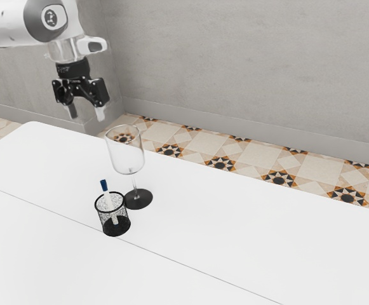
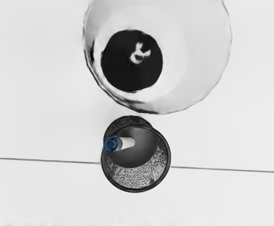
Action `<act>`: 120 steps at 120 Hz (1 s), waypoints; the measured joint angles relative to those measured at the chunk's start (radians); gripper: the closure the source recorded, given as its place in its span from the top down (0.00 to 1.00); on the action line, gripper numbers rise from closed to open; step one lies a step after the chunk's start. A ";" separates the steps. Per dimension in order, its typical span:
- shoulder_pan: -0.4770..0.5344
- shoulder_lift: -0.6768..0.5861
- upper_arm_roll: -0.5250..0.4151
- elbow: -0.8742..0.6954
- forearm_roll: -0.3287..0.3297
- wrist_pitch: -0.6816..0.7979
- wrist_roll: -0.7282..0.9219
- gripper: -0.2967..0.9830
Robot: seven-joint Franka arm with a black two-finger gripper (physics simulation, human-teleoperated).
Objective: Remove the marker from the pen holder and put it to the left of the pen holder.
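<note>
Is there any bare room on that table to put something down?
Yes: the white table is bare from the clear wine glass with a black base and the black mesh pen holder toward the exterior view's right edge. It is crowded between those two, which stand close together.

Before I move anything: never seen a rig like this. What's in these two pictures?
The machine is a robot arm ending in a black two-finger tool. The exterior view looks at it from the side. The wrist view is taken from the arm's hand, looking down at the table.

On the table stands a black mesh pen holder with a white marker leaning in it, blue end up and sticking out past the rim. Beside it stands an empty, clear wine glass with a black foot.

Nothing is held: the tool is open, raised above the table's height.
</note>
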State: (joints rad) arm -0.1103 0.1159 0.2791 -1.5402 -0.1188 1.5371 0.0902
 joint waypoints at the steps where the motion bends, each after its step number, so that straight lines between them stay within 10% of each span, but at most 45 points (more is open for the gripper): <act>1: 0.006 -0.006 -0.003 -0.005 0.003 0.001 0.000 0.75; 56: 0.044 -0.097 -0.021 -0.556 0.034 0.370 -0.033 0.75; 93: -0.011 -0.030 -0.023 -0.628 -0.021 0.755 -0.048 0.75; 120: -0.029 -0.015 -0.021 -0.632 -0.062 0.839 -0.051 0.52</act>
State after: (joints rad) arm -0.1389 0.1008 0.2584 -2.1720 -0.1808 2.3759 0.0392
